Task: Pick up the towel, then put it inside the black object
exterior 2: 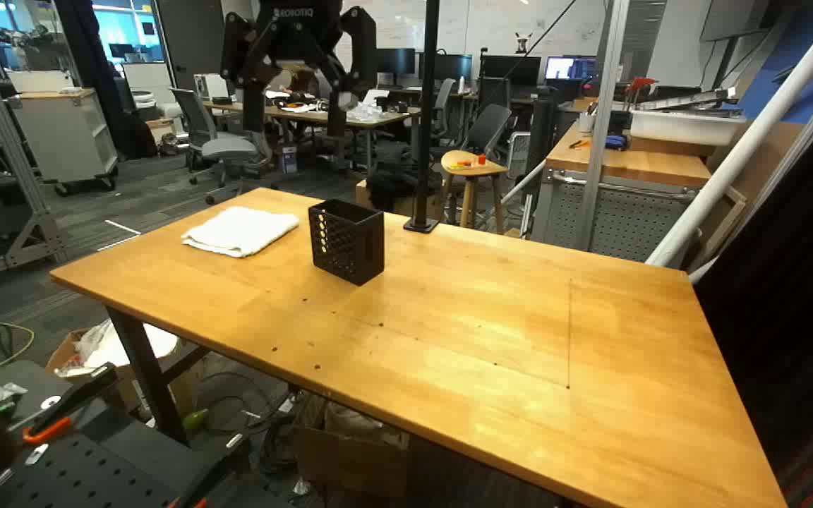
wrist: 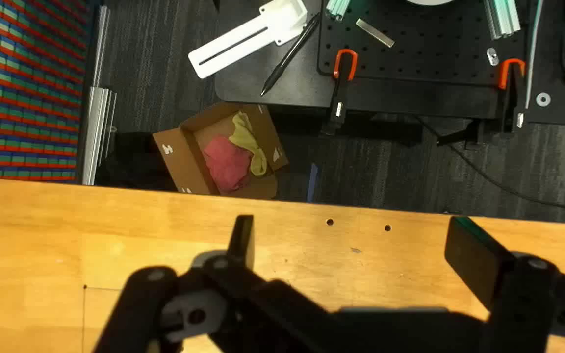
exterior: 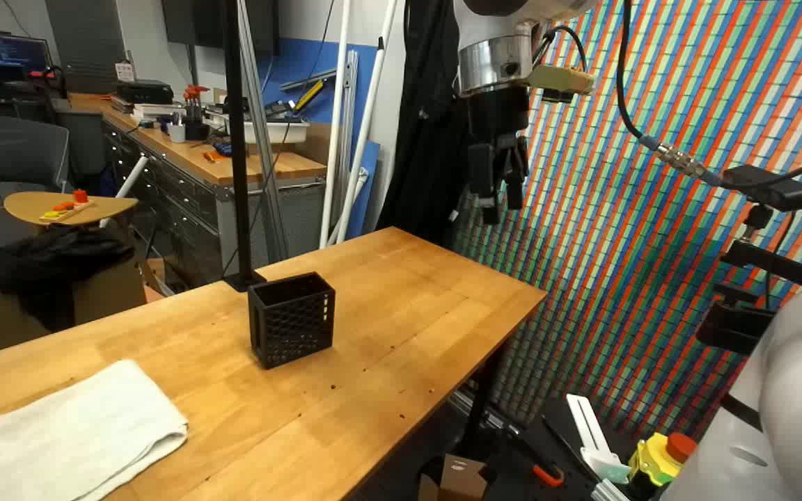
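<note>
The white towel (exterior: 74, 431) lies folded flat on the wooden table; it also shows in an exterior view (exterior 2: 241, 230). The black object is an open-topped box with perforated sides (exterior: 293, 323). It stands upright on the table beside the towel, apart from it, and shows in an exterior view (exterior 2: 347, 241). My gripper (exterior: 502, 209) is open and empty, high above the table. It also shows in an exterior view (exterior 2: 296, 137). In the wrist view my open fingers (wrist: 353, 235) have only bare table between them. Towel and box are out of the wrist view.
The wooden table (exterior 2: 491, 317) carries the towel and box. A black vertical post (exterior 2: 426, 127) stands at its edge near the box. A cardboard box with cloths (wrist: 221, 152) sits on the floor beside the table. A black perforated bench (wrist: 410, 49) lies beyond the table edge.
</note>
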Tool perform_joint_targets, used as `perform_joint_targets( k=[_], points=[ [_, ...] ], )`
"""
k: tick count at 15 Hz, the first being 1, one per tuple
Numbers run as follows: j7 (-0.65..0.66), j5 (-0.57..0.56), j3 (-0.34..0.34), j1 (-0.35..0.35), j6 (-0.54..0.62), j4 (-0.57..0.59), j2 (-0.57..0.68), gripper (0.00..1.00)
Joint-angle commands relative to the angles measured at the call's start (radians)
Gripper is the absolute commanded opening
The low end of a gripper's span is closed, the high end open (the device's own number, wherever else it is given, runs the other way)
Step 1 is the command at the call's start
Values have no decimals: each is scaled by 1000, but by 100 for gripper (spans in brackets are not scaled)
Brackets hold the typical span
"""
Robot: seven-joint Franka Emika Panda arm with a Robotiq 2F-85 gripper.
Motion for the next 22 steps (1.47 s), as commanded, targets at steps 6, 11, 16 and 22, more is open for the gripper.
perform_joint_targets(
  k=[6, 11, 16, 22],
  points=[
    [1, -1, -4, 4, -2, 10, -2, 100],
    [1, -1, -4, 4, -2, 10, -2, 100],
    [15, -6, 25, 30, 47, 15, 37, 100],
    [86, -4, 105, 88, 239, 34, 112, 100]
  ],
)
